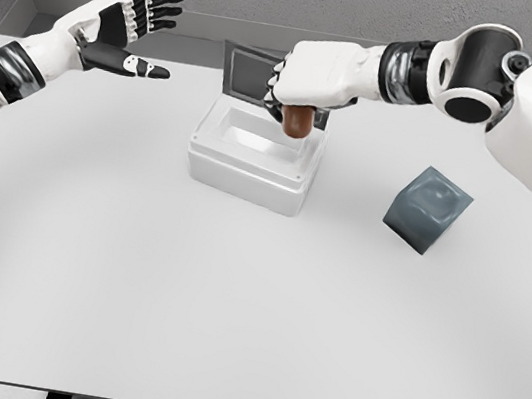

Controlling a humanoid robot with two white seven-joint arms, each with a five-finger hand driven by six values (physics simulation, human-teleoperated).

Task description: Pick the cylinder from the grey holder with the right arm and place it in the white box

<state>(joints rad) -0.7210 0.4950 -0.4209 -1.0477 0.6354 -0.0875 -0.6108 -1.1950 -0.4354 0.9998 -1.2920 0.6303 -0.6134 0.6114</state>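
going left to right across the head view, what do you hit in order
left hand, fingers spread → white box → right hand gripping the brown cylinder above the box's right side → grey holder, tilted on the table.

Two white robot arms with black joint bands; left hand (132, 21) has black, white-knuckled fingers, right hand (310, 80) a smooth white shell and black wrist ring

The right hand (310, 83) is held above the white box (252, 157), fingers curled downward in a grasp. The left hand (132, 21) is raised left of it, fingers spread.
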